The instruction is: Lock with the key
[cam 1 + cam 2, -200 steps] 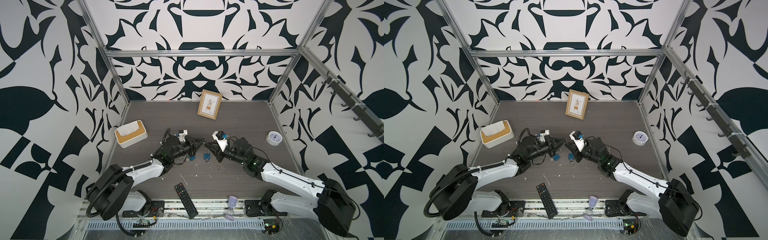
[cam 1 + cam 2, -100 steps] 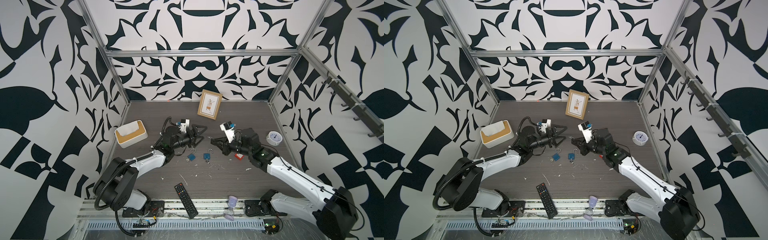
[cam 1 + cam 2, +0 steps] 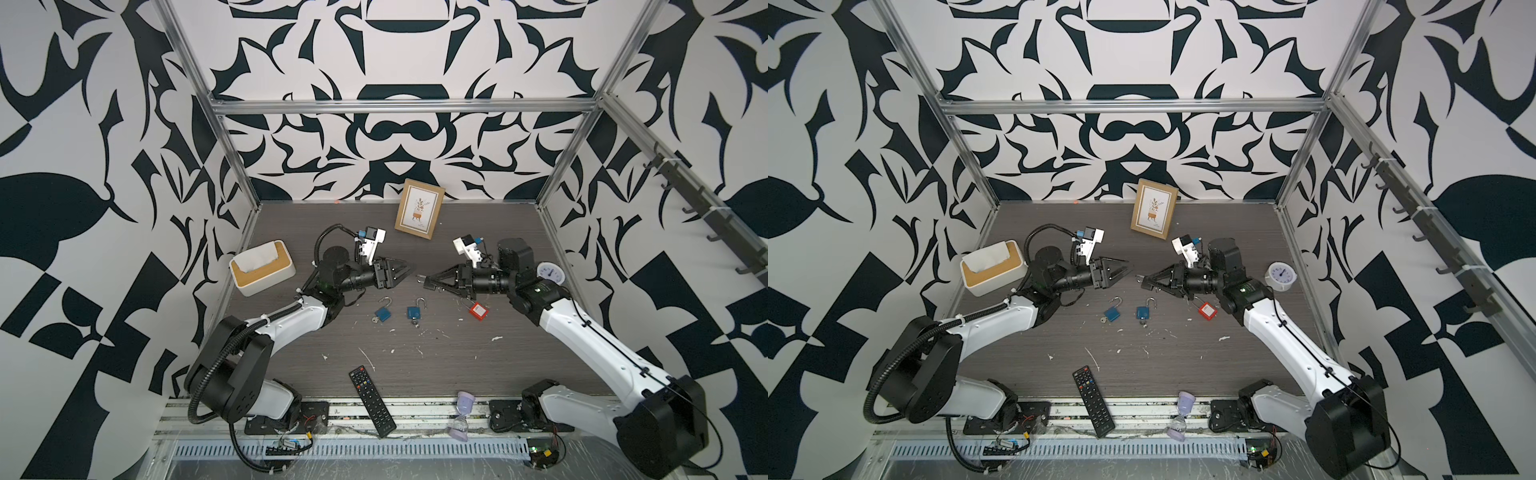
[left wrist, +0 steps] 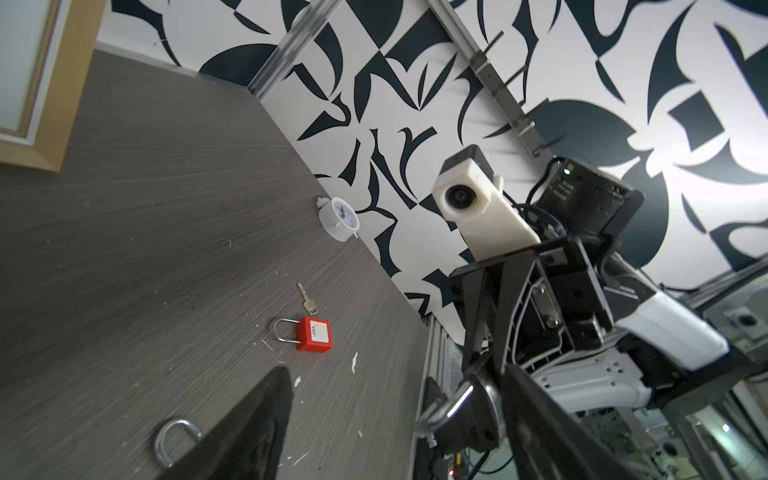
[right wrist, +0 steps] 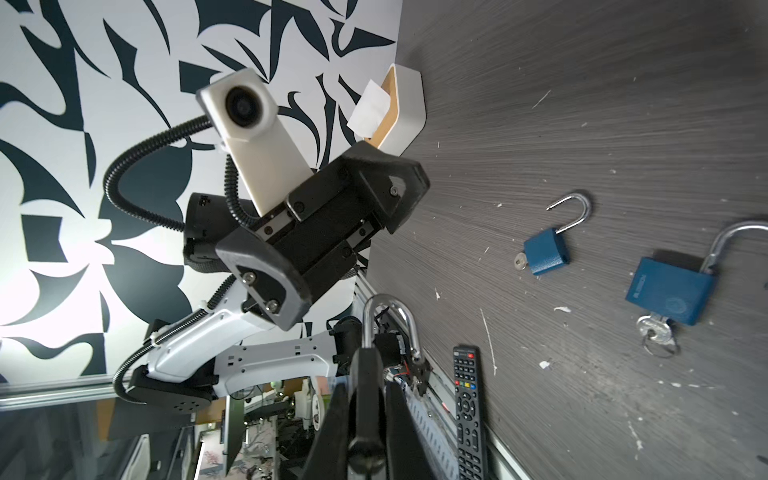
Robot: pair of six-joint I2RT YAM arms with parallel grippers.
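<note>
Just let go with left gripper and drawn back, jaws apart and empty, still clamping in right gripper the dark padlock with silver shackle up between both arms, so probably free to close on that padlock again.

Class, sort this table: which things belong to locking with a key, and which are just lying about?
Job: held padlock in right gripper, blue padlock, blue padlock with key ring, red padlock, loose key.
Lying about: tissue box, picture frame, clock, remote control, hourglass.
</note>
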